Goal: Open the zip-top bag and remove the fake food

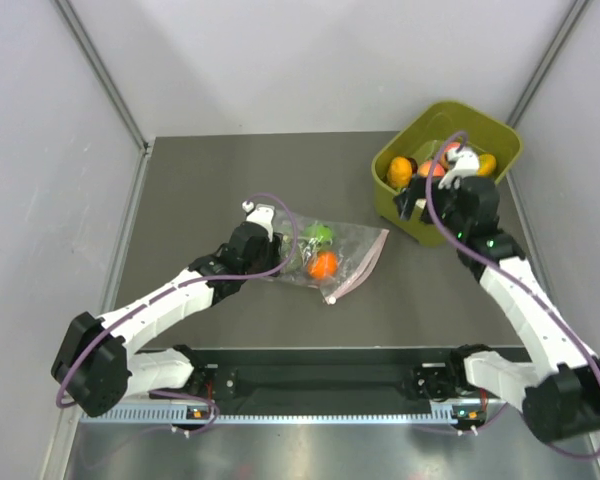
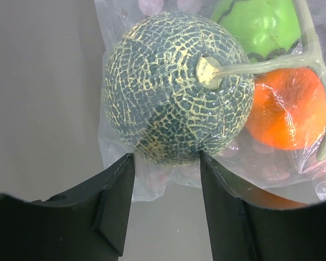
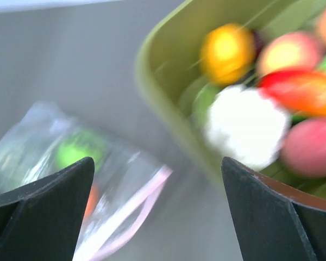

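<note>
Zip-top bag (image 1: 352, 243) lies flat; left claw (image 2: 167, 163) flanks the netted melon (image 2: 176, 87) at its closed end, grip unclear, so squeeze softly. Right claw (image 3: 157, 163), wide open, should pin the pink strip (image 1: 362, 260).

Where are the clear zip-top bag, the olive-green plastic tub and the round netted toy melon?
clear zip-top bag (image 1: 365, 258): top view, pink zip strip.
olive-green plastic tub (image 1: 480, 114): top view, far rim.
round netted toy melon (image 2: 174, 92): left wrist view, skin.

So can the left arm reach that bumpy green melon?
Probably yes: the left gripper sits right at the melon, one finger on each side, only clear film between. The zip-top bag is wrapping it, though.
</note>
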